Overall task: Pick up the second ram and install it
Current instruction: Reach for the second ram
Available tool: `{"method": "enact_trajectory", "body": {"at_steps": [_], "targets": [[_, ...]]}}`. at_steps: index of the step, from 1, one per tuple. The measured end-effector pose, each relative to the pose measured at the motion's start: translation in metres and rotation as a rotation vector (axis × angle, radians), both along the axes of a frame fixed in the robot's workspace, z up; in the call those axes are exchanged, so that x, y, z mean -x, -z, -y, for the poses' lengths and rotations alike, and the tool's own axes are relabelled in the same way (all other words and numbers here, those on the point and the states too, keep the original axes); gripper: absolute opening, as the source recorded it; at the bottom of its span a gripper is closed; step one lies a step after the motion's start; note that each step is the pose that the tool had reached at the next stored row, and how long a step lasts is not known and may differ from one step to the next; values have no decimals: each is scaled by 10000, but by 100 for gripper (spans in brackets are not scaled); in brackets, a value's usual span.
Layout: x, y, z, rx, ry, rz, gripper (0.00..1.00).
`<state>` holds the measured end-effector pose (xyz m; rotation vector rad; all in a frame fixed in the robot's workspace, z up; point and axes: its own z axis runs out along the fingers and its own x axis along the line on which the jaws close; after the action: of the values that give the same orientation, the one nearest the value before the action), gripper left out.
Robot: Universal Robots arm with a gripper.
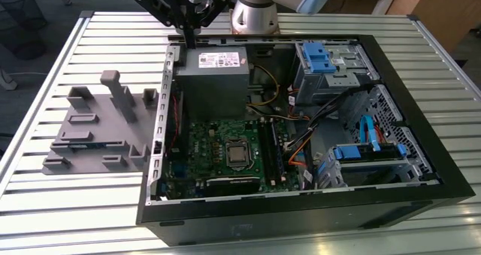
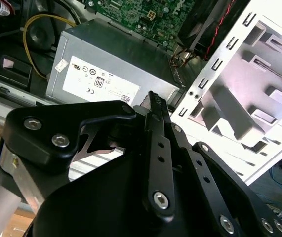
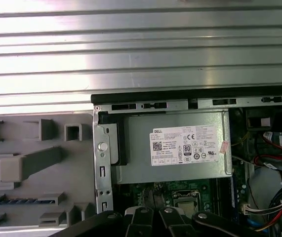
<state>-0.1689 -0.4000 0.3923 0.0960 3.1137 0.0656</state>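
The second ram [image 1: 79, 146] is a thin dark strip lying on edge in a slot of the grey holder tray [image 1: 90, 125] on the exterior view's left; in the first wrist view the ram [image 3: 17, 201] shows as a dark bluish line in the tray [image 3: 32, 163]. My gripper [image 1: 189, 40] hangs high over the far rim of the open computer case, above the grey power supply [image 1: 213, 75], well away from the ram. Its black fingers [image 2: 153, 98] stand together, shut, with nothing between them. In the first wrist view the gripper [image 3: 153, 215] points down toward the power supply.
The open black computer case [image 1: 421, 125] lies on the slatted metal table [image 1: 90, 210]. Inside are the green motherboard [image 1: 218, 153] with long black slots [image 1: 268, 148], loose cables [image 1: 316, 120] and blue-latched drive cages [image 1: 323, 58]. The arm's base [image 1: 252, 16] stands behind the case.
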Motion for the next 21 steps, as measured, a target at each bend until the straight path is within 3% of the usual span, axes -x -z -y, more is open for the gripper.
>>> {"method": "enact_trajectory", "body": {"at_steps": [5, 21], "targets": [[3, 1, 1, 127, -126, 0, 11], [139, 2, 0, 133, -128, 0, 11]]}}
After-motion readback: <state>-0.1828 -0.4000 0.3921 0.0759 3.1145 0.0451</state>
